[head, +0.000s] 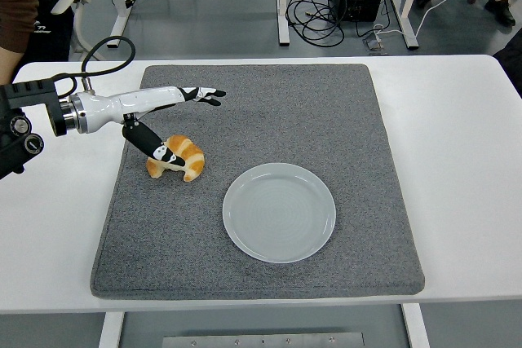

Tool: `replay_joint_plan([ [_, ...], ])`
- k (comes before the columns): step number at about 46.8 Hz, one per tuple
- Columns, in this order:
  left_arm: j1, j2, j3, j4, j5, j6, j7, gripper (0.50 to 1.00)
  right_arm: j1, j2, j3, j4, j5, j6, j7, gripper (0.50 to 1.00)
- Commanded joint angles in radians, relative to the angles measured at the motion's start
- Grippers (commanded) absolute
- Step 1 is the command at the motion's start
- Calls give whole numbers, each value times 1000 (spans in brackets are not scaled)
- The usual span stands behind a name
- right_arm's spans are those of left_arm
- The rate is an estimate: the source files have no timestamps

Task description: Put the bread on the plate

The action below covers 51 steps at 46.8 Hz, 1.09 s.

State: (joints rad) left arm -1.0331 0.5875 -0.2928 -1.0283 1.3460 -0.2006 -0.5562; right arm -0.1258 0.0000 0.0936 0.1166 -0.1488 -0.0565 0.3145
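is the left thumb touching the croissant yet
Cannot tell. In the head view the left hand's thumb overlaps the croissant's left end, but it may hover above it. The fingers are spread.
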Motion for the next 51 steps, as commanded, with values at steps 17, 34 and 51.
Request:
replay_joint_plan([
  [17,-2,-8,165,80,-10,230,-31,957,0,0,0,0,0,1,0,1000],
  [34,15,-61,172,163,-64,231,-36,948,0,0,0,2,0,1,0,1000],
  [51,45,-101,172,195,-74,239,-44,946,0,0,0,0,0,0,0,1000],
])
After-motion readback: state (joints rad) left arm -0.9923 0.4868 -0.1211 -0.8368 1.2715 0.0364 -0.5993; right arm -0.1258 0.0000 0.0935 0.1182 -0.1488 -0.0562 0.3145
